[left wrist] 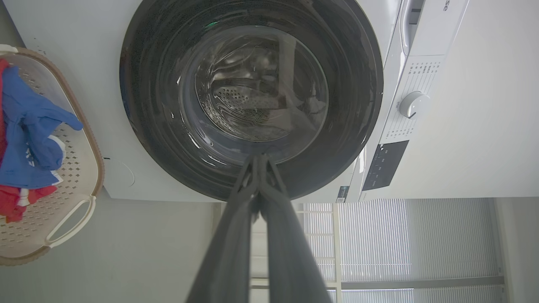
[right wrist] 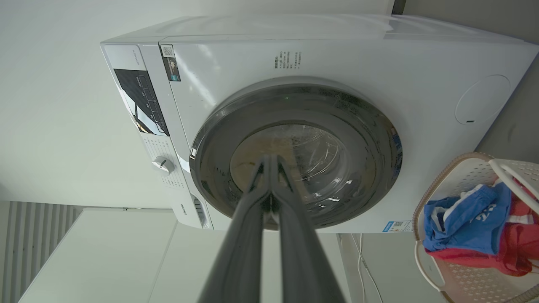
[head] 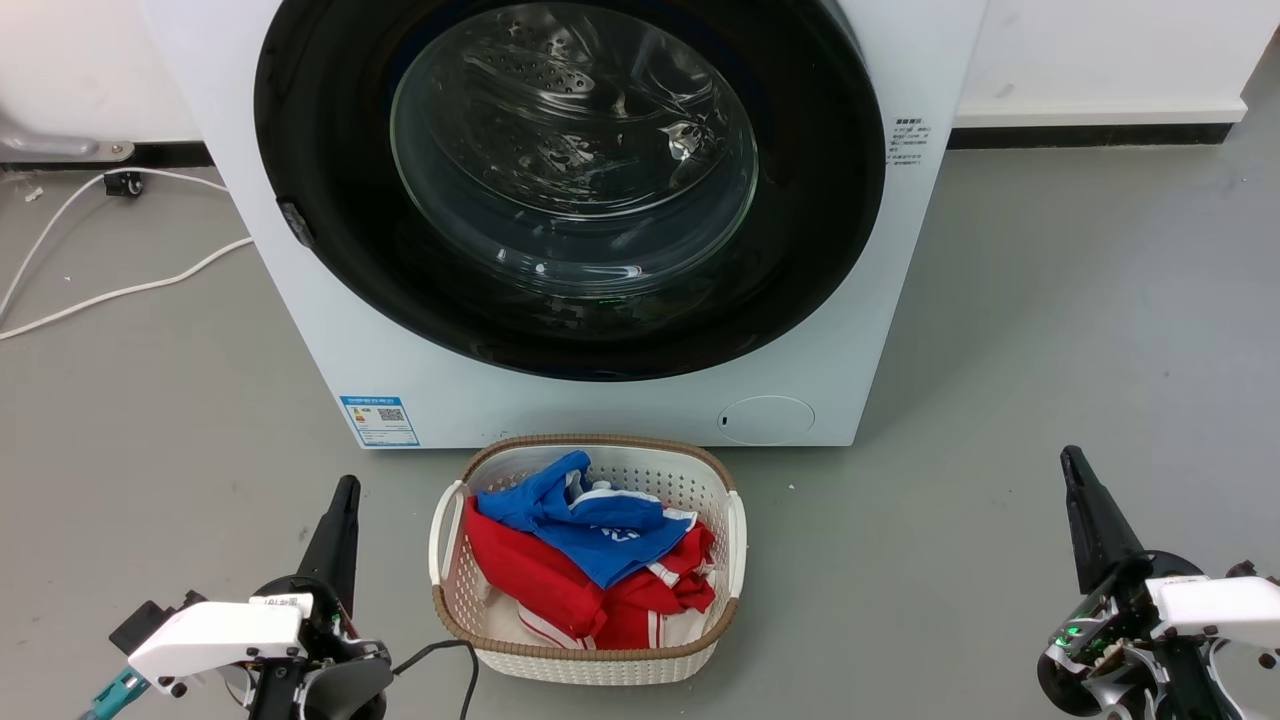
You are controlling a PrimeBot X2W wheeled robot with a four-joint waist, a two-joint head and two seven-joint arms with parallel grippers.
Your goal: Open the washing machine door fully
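The washing machine door (head: 820, 200), a glossy black ring around bulging clear glass, sits closed at upper centre, well apart from the left claw (head: 347, 487) and right claw (head: 1070, 457), both pinched together.

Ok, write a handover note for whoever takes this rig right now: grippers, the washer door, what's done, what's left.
Left gripper: jaws shut, empty, low beside the laundry basket, touching nothing.
Right gripper: jaws shut, empty, low on the basket's other side.
Washing machine door: shut flush against the machine.
Done: nothing yet.
Left: reach the door, unlatch it, swing it fully open; mind the basket on the floor in front.
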